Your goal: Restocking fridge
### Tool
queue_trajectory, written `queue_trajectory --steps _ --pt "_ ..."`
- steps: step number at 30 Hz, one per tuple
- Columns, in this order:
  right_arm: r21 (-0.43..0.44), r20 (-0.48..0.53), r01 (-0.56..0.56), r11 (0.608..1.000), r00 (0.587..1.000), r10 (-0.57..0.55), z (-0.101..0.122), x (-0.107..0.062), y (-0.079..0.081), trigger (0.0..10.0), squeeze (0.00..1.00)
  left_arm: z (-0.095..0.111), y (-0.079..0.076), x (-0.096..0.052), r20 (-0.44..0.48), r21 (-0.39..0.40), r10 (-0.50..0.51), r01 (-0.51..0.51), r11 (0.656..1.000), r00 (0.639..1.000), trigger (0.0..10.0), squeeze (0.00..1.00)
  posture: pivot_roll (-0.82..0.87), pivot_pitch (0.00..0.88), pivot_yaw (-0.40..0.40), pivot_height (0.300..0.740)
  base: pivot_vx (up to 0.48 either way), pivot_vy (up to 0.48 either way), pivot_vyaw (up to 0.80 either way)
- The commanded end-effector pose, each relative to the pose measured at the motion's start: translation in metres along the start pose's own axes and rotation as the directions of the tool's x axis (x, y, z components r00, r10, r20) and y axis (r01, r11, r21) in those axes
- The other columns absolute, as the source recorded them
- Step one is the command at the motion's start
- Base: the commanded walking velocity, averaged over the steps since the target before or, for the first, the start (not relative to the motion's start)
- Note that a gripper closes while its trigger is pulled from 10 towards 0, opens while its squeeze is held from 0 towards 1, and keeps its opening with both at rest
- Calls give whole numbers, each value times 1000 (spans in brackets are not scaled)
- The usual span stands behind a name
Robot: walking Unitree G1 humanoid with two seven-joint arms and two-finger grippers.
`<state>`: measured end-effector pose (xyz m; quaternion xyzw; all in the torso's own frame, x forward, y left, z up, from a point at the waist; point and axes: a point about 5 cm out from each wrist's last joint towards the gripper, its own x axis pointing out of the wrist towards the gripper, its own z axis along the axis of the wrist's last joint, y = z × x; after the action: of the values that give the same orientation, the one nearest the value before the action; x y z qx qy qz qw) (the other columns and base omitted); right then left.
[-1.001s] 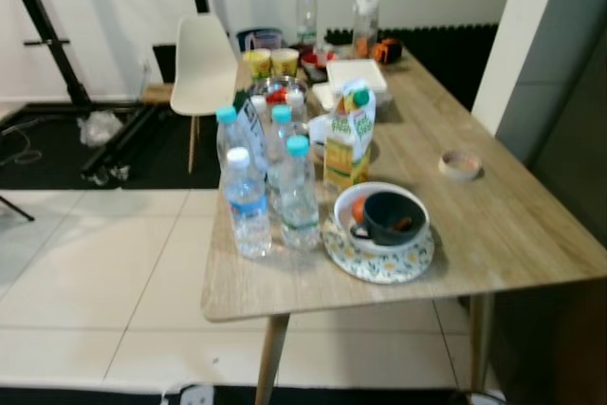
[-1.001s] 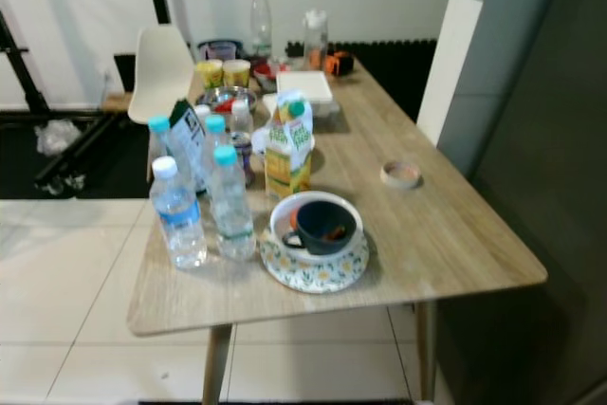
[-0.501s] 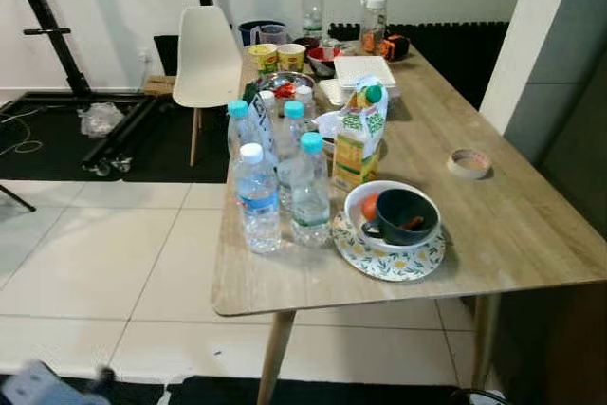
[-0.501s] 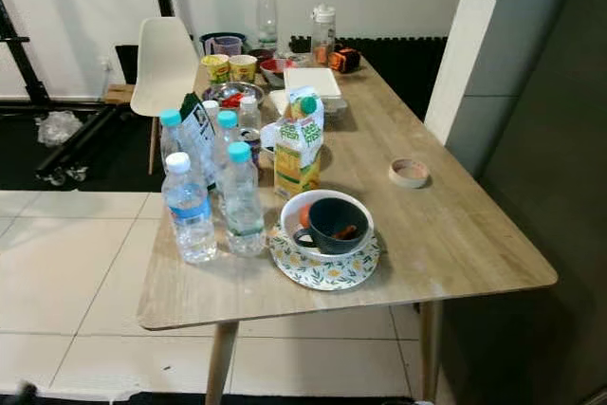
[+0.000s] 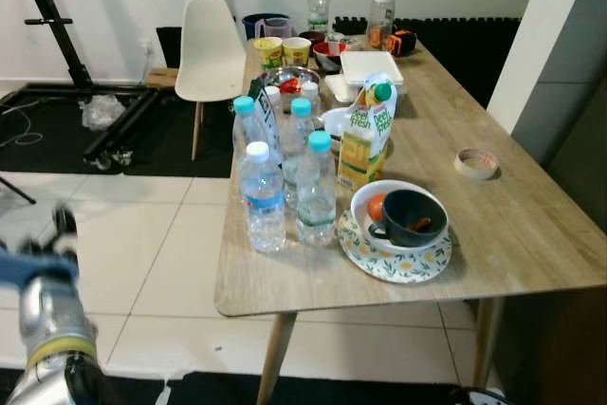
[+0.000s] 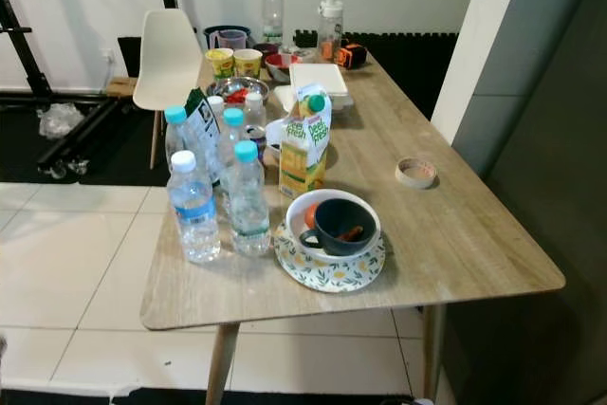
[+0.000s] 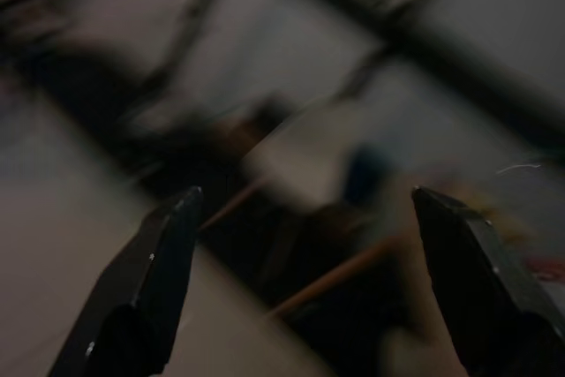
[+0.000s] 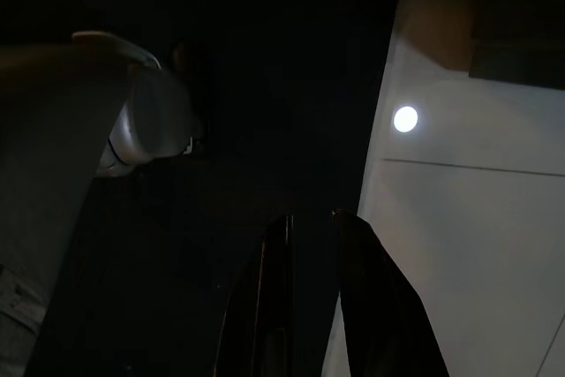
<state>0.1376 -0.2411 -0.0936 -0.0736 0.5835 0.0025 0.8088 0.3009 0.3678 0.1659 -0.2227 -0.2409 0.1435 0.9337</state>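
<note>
Clear plastic water bottles on table | we judge heavy, slick: grab mid-body | left gripper spread wide | right gripper nearly closed, empty

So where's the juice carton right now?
In the left eye view, the juice carton stands mid-table, just right of the water bottles and behind the floral plate holding the bowl.

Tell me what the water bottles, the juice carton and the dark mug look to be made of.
Water bottles: clear plastic, see-through walls, light blue screw caps, paper-like labels. Juice carton: printed, coated cardboard by the look, folded gable top with a green plastic cap. Dark mug: probably glazed ceramic, opaque with a smooth, slightly shiny rim; it sits in a white bowl on a flowered plate.
</note>
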Motion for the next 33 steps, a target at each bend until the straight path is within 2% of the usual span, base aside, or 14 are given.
queue_trajectory --steps 1,3,5,7,8,9,13,15,20,22,24,27,29,33 --pt "-2 0 3 1000 1000 -3 1 0 -2 10000 0 9 -14 8 29 -14 -135 136 991 990 10000 0 -118 0 -6 740 0 0 0" --pt "-2 0 3 1000 1000 -3 1 0 -2 10000 0 14 -54 17 59 -47 -403 406 913 913 10000 0 -118 0 -6 740 0 0 0" --pt "-2 0 4 1000 1000 -4 1 0 -2 10000 0 15 -93 15 61 -67 -620 623 779 782 10000 0 -118 0 -6 740 0 0 0" --pt "-1 0 5 1000 1000 -5 1 0 -2 10000 0 16 -122 9 45 -82 -748 749 658 662 10000 0 -118 0 -6 740 0 0 0" --pt "0 1 4 1000 1000 -4 1 0 -2 10000 0 15 -128 7 36 -84 -778 778 623 627 10000 0 -123 0 -7 740 0 0 0" --pt "0 1 4 1000 1000 -4 1 0 -2 10000 0 15 -128 7 36 -84 -778 778 623 627 10000 0 -123 0 -7 740 0 0 0" --pt "1 1 4 1000 1000 -4 1 0 -1 10000 0 2 -157 -10 -111 -89 -909 906 413 403 10000 0 -122 0 -7 740 0 0 0" --pt "1 1 3 1000 1000 -3 1 0 -1 10000 0 -6 -161 -15 -146 -120 -927 924 362 345 10000 0 -118 0 -6 740 0 0 0" --pt "4 1 1 1000 1000 -1 1 0 -1 10000 0 -32 -166 -20 -250 -131 -917 928 349 309 10000 0 -125 0 -4 740 0 0 0" --pt "5 1 1 1000 1000 -1 1 0 -1 10000 0 -32 -168 -18 -259 -124 -911 924 361 321 10000 0 -125 0 -4 740 0 0 0" --pt "6 0 3 1000 1000 -3 0 0 0 10000 0 -31 -168 -12 -297 -83 -880 908 412 372 10000 0 -126 0 -3 740 0 0 0" --pt "6 0 4 1000 1000 -4 0 0 0 10000 0 -31 -168 -10 -312 -65 -867 901 428 389 10000 0 -126 0 -3 740 0 0 0" --pt "7 -1 7 1000 1000 -7 0 0 0 10000 0 -35 -169 -6 -322 -53 -845 883 466 426 10000 0 -126 0 -3 740 0 0 0" --pt "5 -1 8 1000 1000 -8 0 0 0 10000 0 -43 -173 -9 -326 -88 -847 878 470 420 10000 0 -126 0 -3 740 0 0 0"
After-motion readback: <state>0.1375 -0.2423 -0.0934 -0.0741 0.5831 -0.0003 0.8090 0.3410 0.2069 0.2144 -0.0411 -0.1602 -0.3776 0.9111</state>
